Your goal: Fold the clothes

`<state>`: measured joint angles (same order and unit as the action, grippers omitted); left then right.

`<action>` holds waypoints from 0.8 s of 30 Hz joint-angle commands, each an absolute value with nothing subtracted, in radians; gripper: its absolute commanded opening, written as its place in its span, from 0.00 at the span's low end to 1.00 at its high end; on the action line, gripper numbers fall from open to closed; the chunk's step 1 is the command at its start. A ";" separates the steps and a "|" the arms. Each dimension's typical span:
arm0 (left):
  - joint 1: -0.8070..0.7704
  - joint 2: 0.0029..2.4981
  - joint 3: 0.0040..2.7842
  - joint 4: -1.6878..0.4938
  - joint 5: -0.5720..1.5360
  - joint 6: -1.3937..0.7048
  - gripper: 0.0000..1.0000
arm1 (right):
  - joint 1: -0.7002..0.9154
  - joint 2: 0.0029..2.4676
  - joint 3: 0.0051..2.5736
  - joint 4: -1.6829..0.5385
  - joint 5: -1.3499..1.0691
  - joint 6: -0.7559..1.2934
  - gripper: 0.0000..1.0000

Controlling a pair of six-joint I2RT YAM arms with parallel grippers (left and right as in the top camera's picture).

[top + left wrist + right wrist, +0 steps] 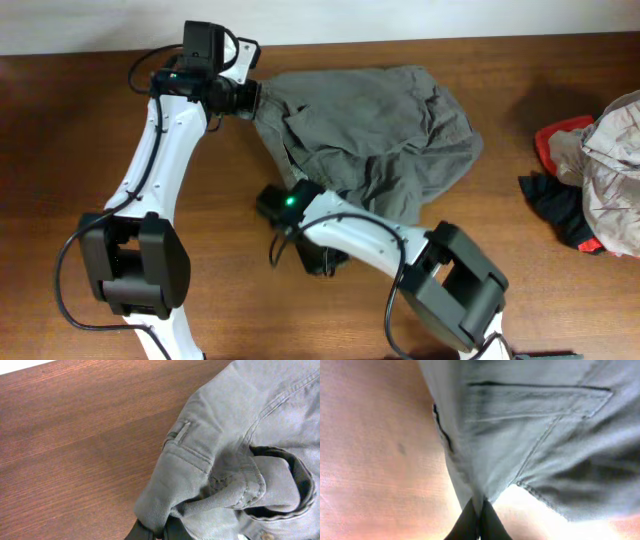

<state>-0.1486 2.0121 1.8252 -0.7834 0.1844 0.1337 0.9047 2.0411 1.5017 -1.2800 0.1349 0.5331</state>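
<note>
The clothes are one grey-olive pair of shorts (375, 130), lying crumpled at the middle back of the wooden table (90, 140). My left gripper (250, 97) is shut on the shorts' far left corner; in the left wrist view the shorts (235, 445) bunch up between the dark fingers (145, 532), with a belt loop and waistband seam showing. My right gripper (300, 192) is at the shorts' near left edge. In the right wrist view its black fingers (492, 522) pinch a fold of the shorts (530, 435) below a pocket seam.
A heap of other garments (590, 175), red, black and pale beige-grey, lies at the table's right edge. The pale wall (320, 20) runs behind the table's far edge. Bare wood lies left of the shorts and along the front.
</note>
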 commanded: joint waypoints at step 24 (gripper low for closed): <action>-0.043 2.089 1.738 -1.001 0.300 0.096 0.67 | 0.920 1.986 1.524 -1.332 0.248 0.611 0.04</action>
<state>-0.0483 2.0228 1.7878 -1.0084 0.3172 0.1215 0.9291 2.0258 1.5024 -1.3289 0.2207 0.5980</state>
